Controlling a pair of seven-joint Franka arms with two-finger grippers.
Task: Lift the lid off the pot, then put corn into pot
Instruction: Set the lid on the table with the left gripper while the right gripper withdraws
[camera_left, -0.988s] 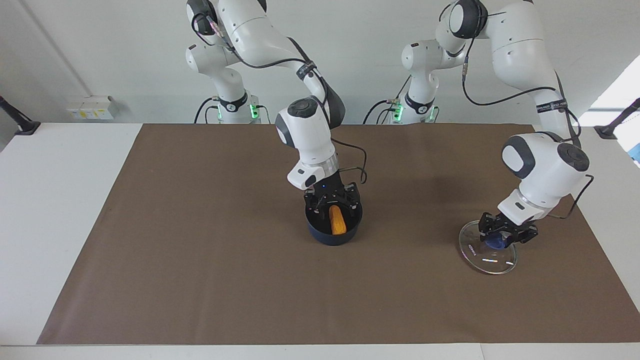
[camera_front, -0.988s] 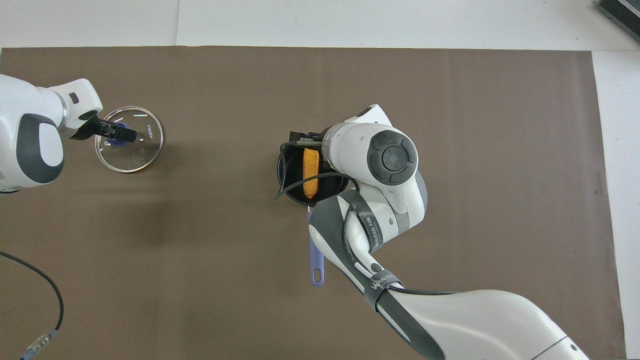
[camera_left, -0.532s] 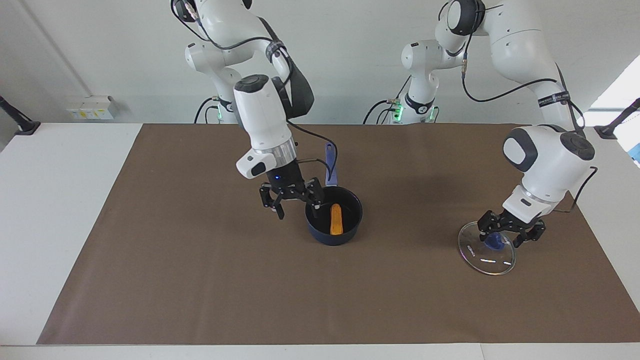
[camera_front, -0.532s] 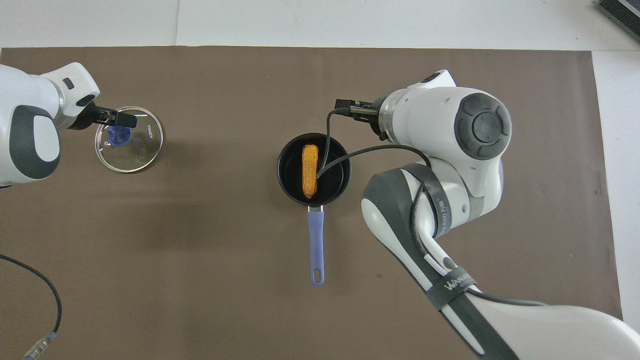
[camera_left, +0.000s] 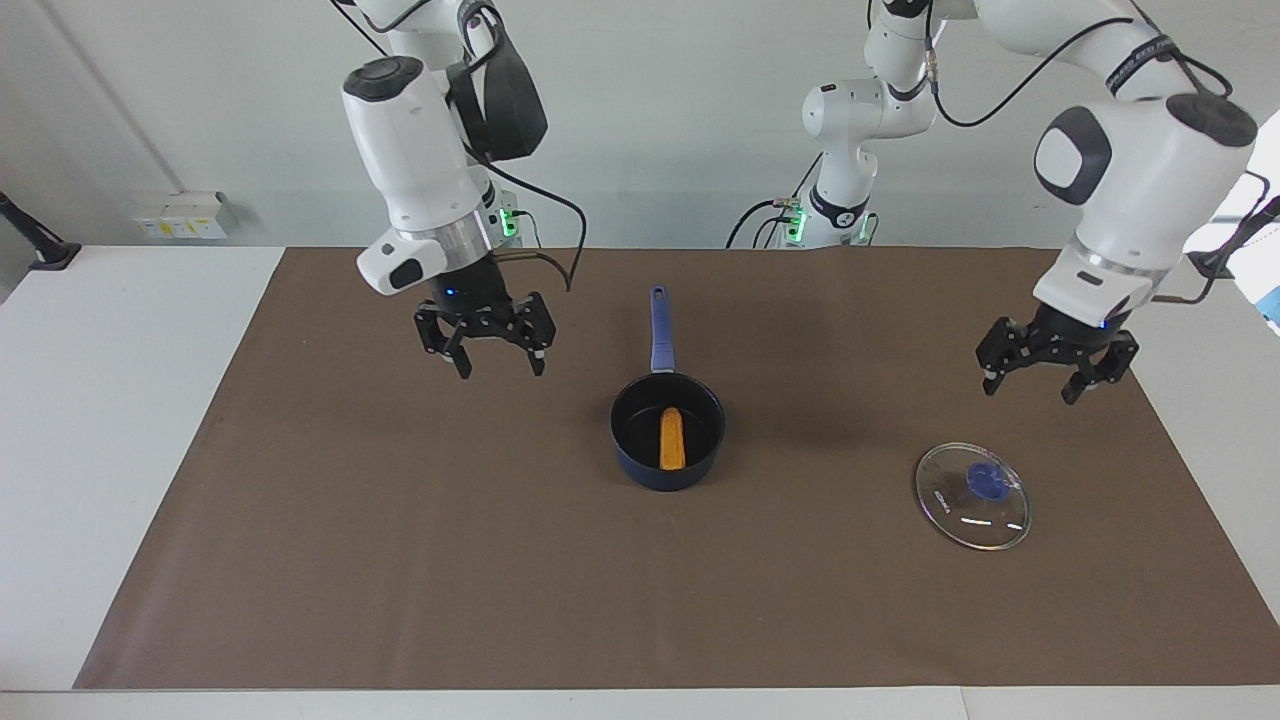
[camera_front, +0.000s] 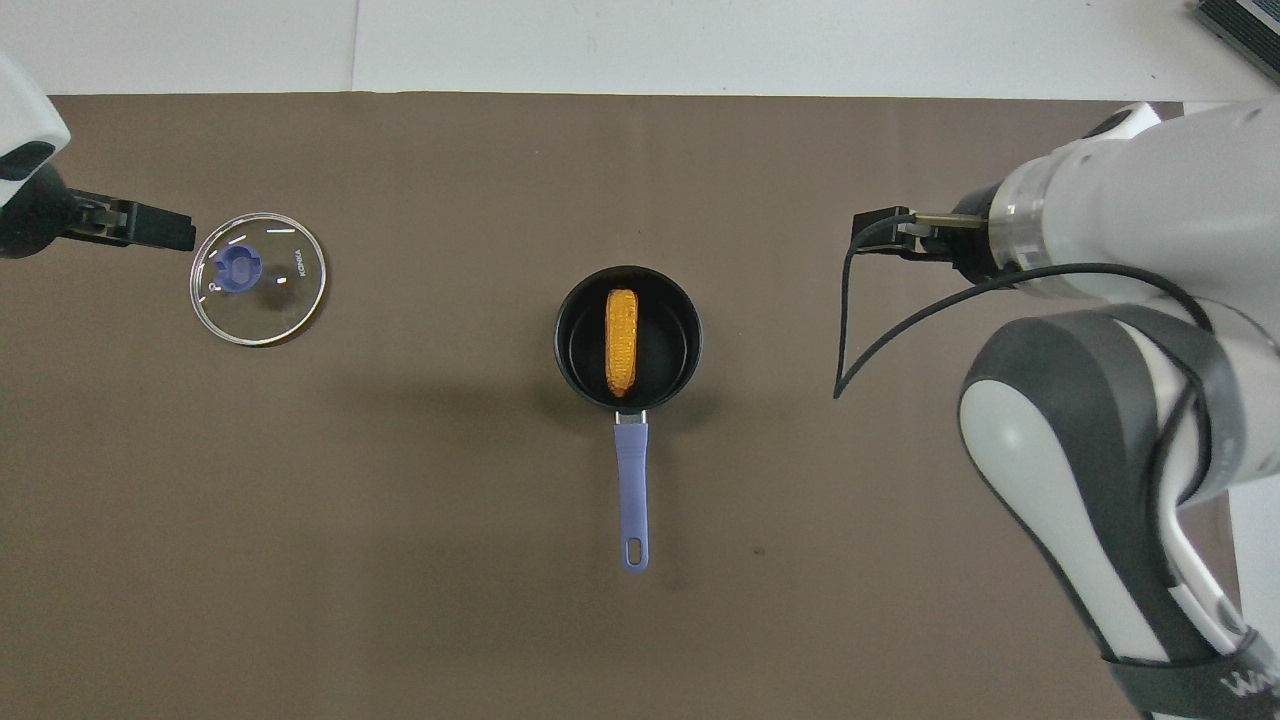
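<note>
The dark blue pot (camera_left: 655, 474) stands uncovered at the middle of the table, its handle (camera_left: 659, 330) pointing toward the robots. The corn (camera_left: 672, 438) lies inside it, as the overhead view (camera_front: 621, 340) also shows. The glass lid (camera_left: 972, 495) with its blue knob lies flat on the mat toward the left arm's end. My left gripper (camera_left: 1030, 392) is open and empty, raised in the air beside the lid on the robots' side. My right gripper (camera_left: 500, 368) is open and empty, raised over bare mat toward the right arm's end, apart from the pot.
A brown mat (camera_left: 400, 550) covers most of the white table (camera_left: 100, 400). The pot (camera_front: 575, 345), its handle (camera_front: 632, 490) and the lid (camera_front: 290, 310) are the only things on it. A loose cable (camera_front: 850, 330) hangs from the right wrist.
The right gripper let go of the corn in the pot, rose and swung away toward its own end. The left gripper opened off the lid's knob and lifted clear.
</note>
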